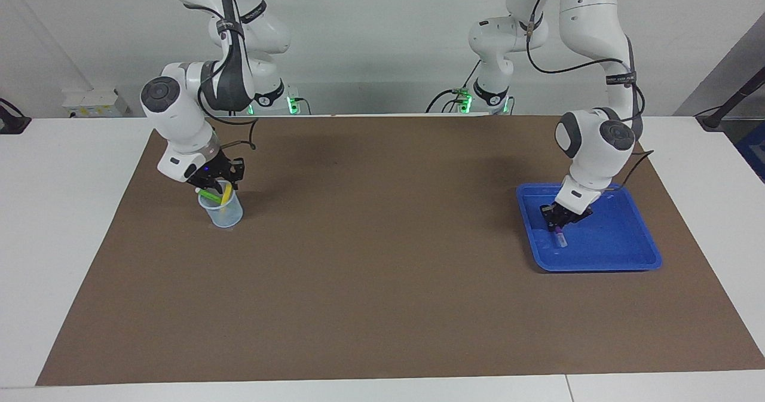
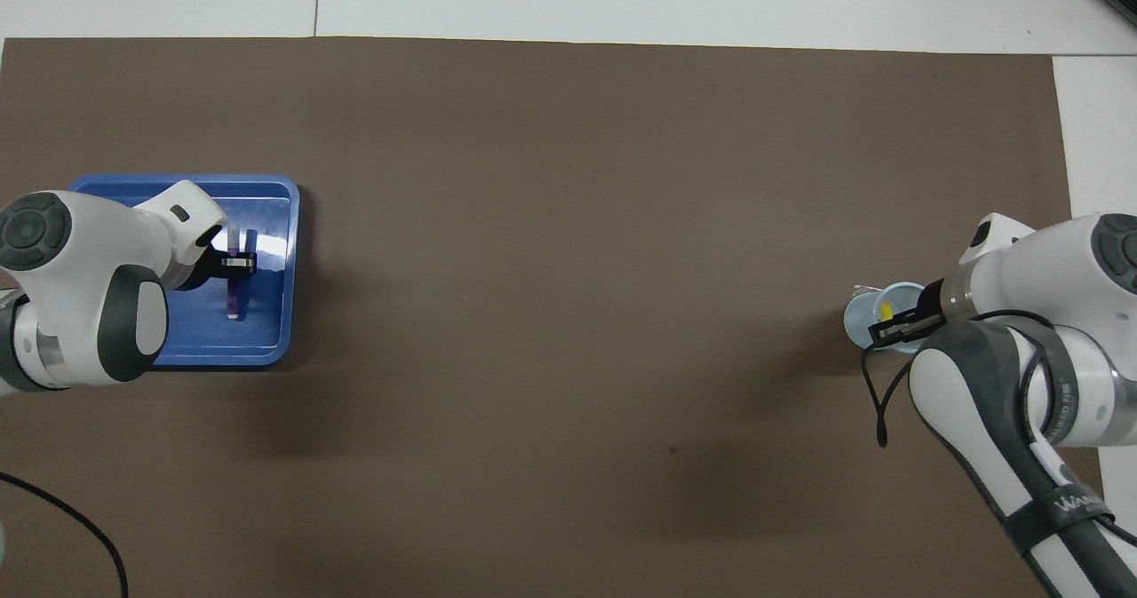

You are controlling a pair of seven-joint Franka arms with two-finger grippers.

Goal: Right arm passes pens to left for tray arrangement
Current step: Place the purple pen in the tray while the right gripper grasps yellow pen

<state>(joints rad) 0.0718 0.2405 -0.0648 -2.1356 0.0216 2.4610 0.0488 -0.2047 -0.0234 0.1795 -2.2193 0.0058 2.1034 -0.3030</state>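
Low in the blue tray (image 1: 633, 235), purple pen (image 1: 559, 235) apparently between left jaws.

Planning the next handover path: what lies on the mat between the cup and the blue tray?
Nothing: both views show bare brown mat between the cup and the blue tray.

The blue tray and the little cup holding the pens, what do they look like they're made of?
The blue tray looks like moulded plastic with a glossy finish: uniform bright colour, rounded corners, a pale glare on its floor. The cup seems thin translucent plastic, since the yellow pen shows through its pale wall; glass can't be ruled out.
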